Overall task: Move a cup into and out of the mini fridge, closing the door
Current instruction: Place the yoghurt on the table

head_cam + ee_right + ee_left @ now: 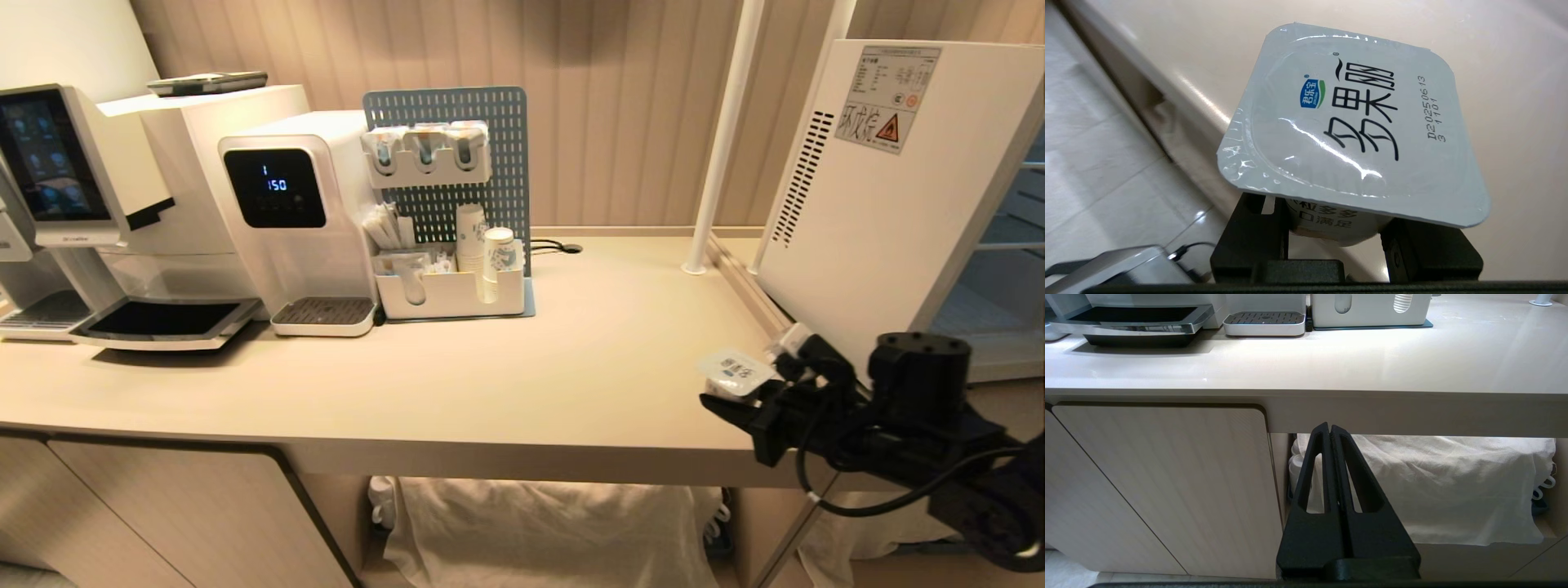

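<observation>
The right gripper (pixel 747 390) is pinching the cup (pixel 735 371) by its body under the lid, at the counter's (pixel 490 392) front right corner; it is probably light and crushable.

The small plastic cup (pixel 1339 228) has a white squarish foil lid printed with black characters, a blue-and-green logo and a grey date code. The black right gripper (pixel 747 400) holds it; the black left gripper (pixel 1330 435) shows against a white cloth (pixel 1453 486). The boxy mini fridge (pixel 882 212) is white with dark vent slots and an orange-triangle warning sticker. The counter (pixel 490 384) is pale beige, the pegboard (pixel 490 196) grey-blue with dotted holes, the stacked paper cups (pixel 498 245) white with blue patterning.
</observation>
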